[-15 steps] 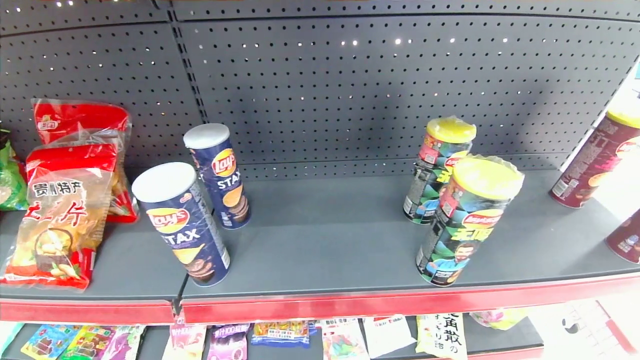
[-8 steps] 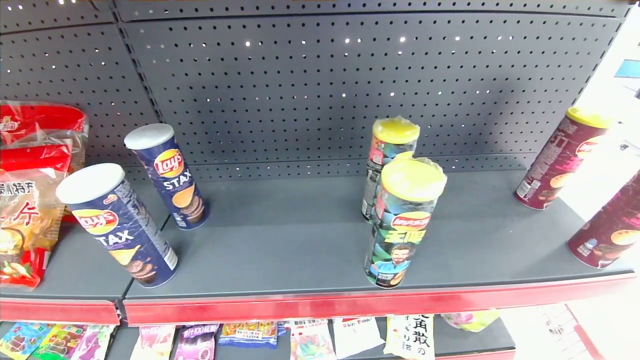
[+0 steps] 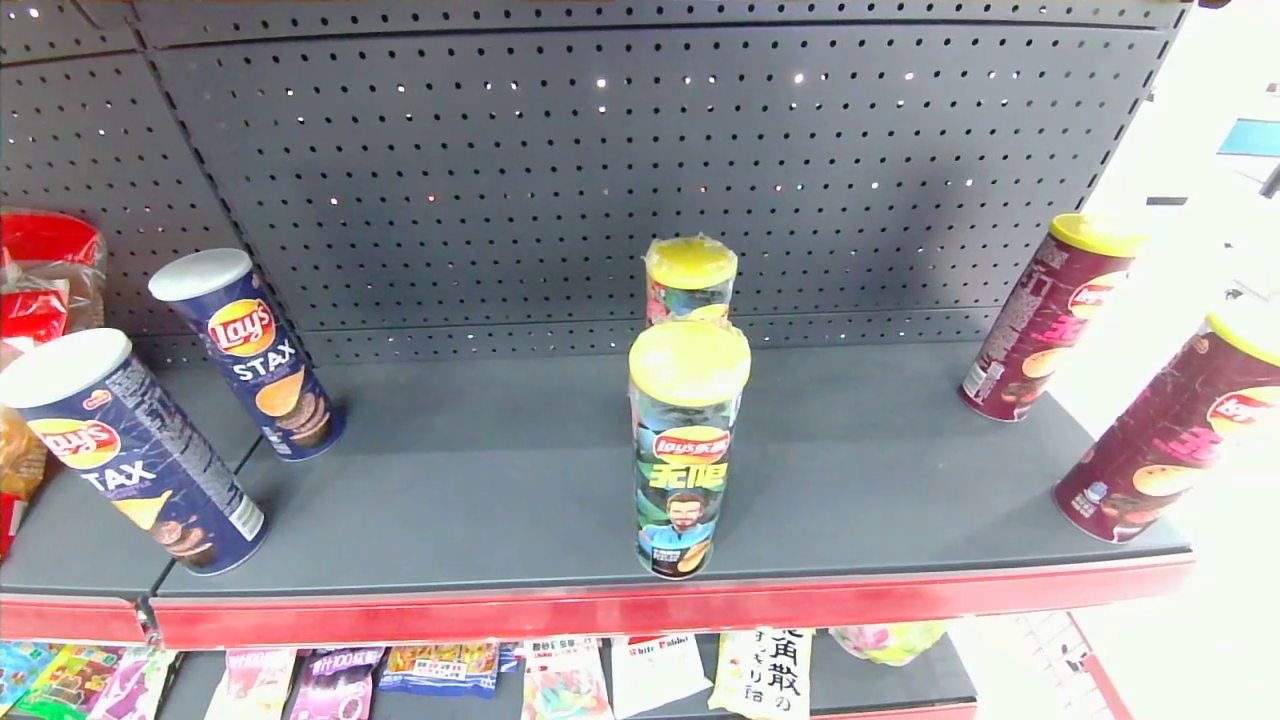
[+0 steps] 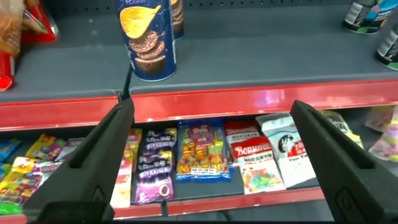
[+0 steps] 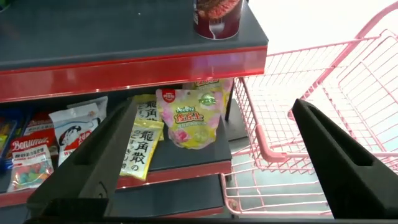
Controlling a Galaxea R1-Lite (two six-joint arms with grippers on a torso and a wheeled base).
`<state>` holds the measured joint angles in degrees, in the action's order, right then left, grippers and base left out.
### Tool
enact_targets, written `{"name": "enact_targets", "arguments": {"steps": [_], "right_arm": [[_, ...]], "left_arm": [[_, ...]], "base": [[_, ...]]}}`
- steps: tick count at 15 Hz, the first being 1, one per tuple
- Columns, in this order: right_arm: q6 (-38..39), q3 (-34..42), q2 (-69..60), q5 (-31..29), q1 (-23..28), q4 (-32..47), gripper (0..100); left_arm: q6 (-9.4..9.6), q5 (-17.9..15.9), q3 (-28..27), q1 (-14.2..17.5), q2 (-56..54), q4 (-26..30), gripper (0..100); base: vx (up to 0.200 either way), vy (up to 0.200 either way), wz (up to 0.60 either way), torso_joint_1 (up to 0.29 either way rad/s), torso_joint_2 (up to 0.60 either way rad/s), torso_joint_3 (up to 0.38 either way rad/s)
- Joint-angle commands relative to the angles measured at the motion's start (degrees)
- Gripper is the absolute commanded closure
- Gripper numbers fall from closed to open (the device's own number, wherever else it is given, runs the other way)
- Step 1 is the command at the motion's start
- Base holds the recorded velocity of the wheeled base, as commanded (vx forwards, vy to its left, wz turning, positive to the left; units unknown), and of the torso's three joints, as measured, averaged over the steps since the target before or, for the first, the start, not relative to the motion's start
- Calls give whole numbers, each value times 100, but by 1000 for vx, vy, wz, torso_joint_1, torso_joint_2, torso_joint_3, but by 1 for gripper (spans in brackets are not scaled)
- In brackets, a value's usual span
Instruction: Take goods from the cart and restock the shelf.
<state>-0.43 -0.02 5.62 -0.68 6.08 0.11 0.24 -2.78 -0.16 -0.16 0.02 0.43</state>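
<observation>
plainly, the cart (image 5: 336, 74) is seen near the right gripper (image 5: 212, 106), well apart from the left gripper (image 4: 211, 104); both are held wide, nothing grasped.

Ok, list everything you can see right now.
blue cans: 2, blue, white lids, upper shelf left
green cans: 2, green-black, yellow lids, upper shelf centre
maroon cans: 2, maroon, yellow lids, upper shelf right
red bags: count unclear, red, upper shelf far left
snack packets: many, mixed colours, lower shelf
cart: 1, pink, beside shelf's right end
left gripper: 1, black, open, before lower shelf
right gripper: 1, black, open, near cart
</observation>
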Motion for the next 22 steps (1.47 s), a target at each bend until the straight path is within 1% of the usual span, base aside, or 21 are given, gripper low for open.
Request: {"name": "enact_targets", "arguments": {"steps": [1,11,15,22], "right_arm": [[-1,2,9,-2,-2,7,0],[16,-6,9,-2,-2,7,0],[16,2,9,-2,-2,7,0],[16,2,9,-2,-2,7,0]], "left_arm": [[2,-3,-2,7,-2,-8,0],[2,-3,-2,7,-2,-8,0],[2,-3,-2,7,-2,-8,0],[2,-3,-2,7,-2,-8,0]], "base": [[0,0,0,0,0,0],[0,0,0,0,0,0],[-200,0,0,10,5,-1],[0,0,0,0,0,0]]}}
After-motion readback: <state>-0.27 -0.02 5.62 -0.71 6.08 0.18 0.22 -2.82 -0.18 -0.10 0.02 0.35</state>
